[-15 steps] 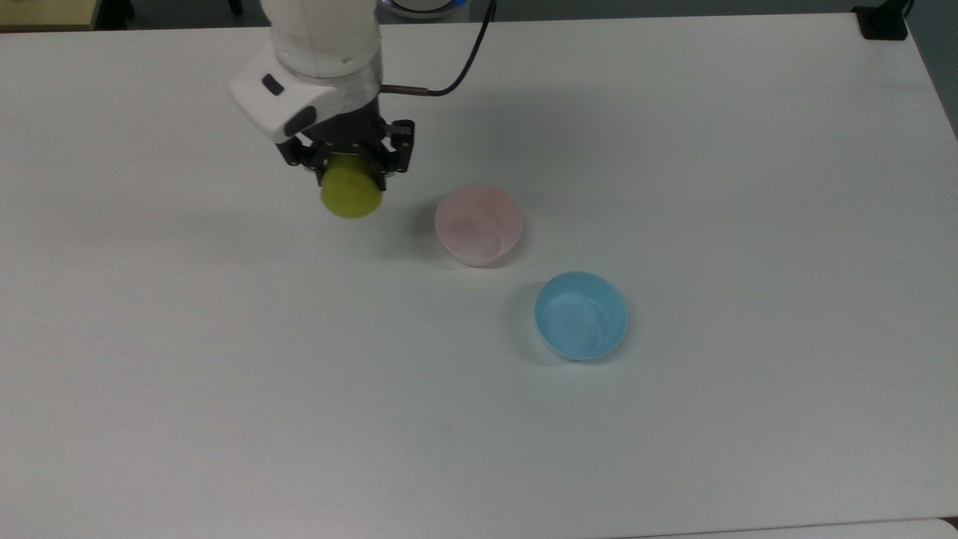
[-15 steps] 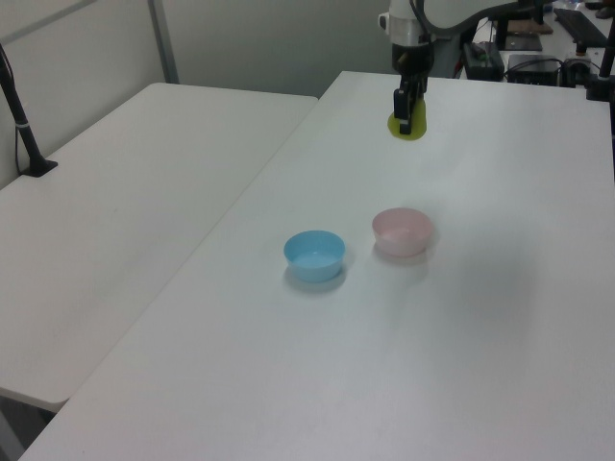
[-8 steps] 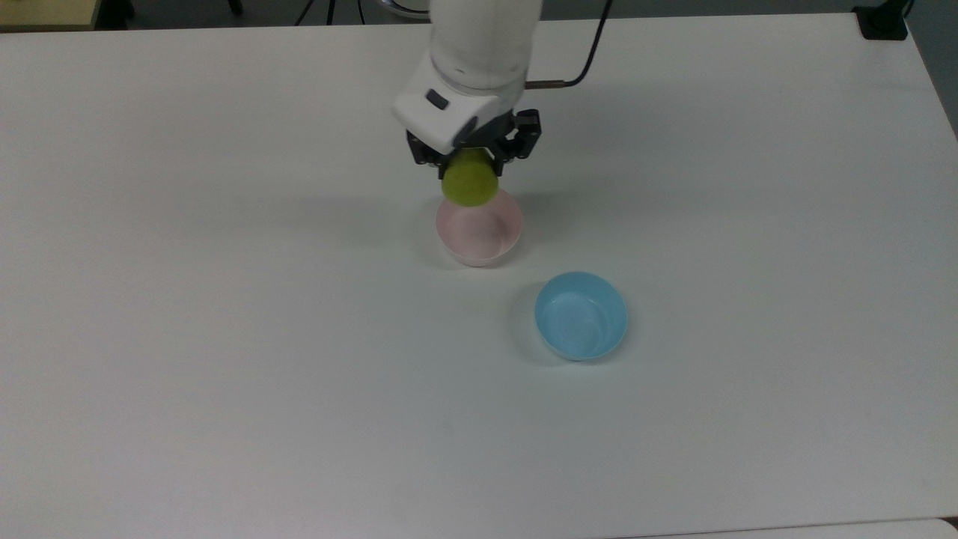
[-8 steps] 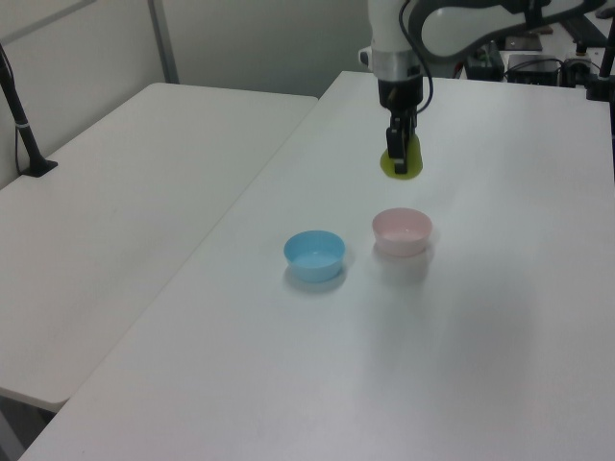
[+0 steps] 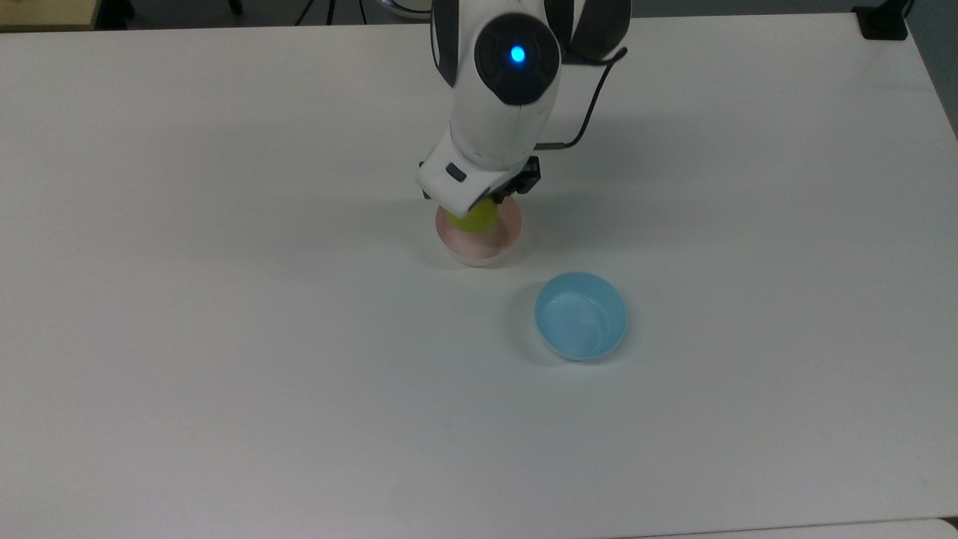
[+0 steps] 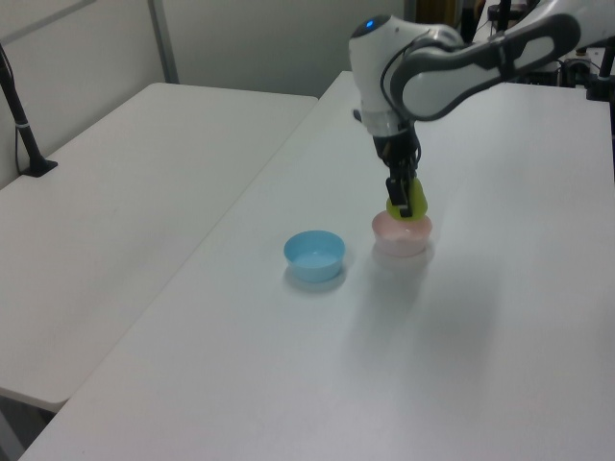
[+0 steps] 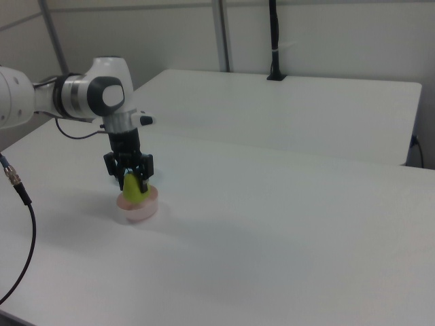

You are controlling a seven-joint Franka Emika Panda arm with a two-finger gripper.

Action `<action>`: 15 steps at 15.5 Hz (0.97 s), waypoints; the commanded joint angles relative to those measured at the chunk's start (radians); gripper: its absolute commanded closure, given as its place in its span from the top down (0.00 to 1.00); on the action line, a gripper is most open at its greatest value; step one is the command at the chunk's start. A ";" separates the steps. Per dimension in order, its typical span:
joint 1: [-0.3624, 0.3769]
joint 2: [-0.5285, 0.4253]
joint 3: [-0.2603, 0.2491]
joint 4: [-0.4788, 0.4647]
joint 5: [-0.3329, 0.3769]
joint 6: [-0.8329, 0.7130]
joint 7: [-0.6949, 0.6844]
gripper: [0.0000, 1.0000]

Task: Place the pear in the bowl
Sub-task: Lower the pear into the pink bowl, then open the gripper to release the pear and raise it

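I have the gripper (image 7: 130,178) pinching the pear (image 7: 132,189) by its narrow top, rounded base hanging just over the bowl (image 7: 139,207), toward the table's (image 5: 224,374) far edge in the top view. It looks light, firm and smooth-skinned, so likely slippery.

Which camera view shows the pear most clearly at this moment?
The right view: the pear shows its narrow top and wide base, held in the hand over the pink bowl. In the top view the arm covers most of it. In the left view it is partly hidden.
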 commanded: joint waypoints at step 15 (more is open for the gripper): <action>-0.023 -0.148 -0.030 0.007 0.003 -0.014 0.033 1.00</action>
